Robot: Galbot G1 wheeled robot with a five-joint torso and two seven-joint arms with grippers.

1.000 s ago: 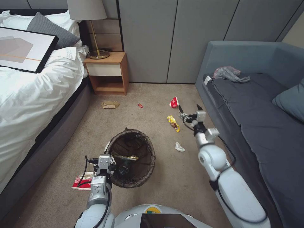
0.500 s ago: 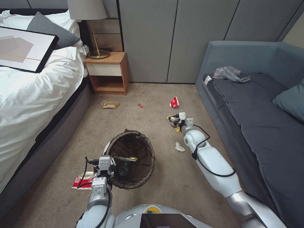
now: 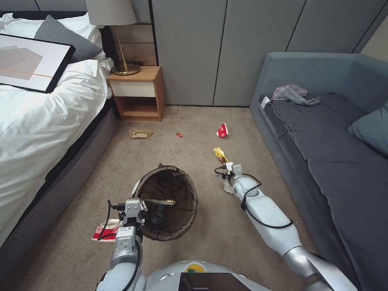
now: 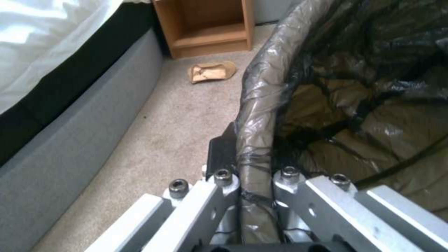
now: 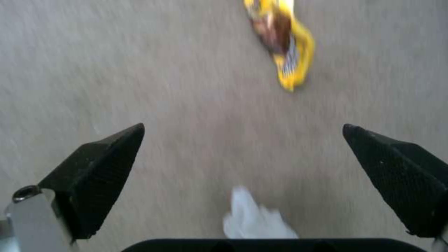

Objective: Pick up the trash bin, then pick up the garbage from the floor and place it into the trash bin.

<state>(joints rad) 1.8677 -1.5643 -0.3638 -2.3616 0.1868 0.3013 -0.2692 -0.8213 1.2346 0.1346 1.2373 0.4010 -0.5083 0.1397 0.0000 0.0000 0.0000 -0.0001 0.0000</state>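
Note:
The trash bin, white with a dark bag over its rim, is held at its near-left edge by my left gripper, whose jaws are shut on the bagged rim. A yellow wrapper lies inside it. My right gripper points down at the carpet with its fingers wide open and nothing between them. Just below it lies crumpled white tissue, with a yellow-red snack wrapper slightly farther off.
More garbage lies on the carpet: a red-and-white cup, a tiny red scrap, a tan packet and a flattened red-and-white cup by my left arm. Bed left, nightstand behind, sofa right.
My right arm has come down and pulled back toward me, from beside the sofa past the yellow wrapper to just over the tissue. The left gripper and bin have not moved.

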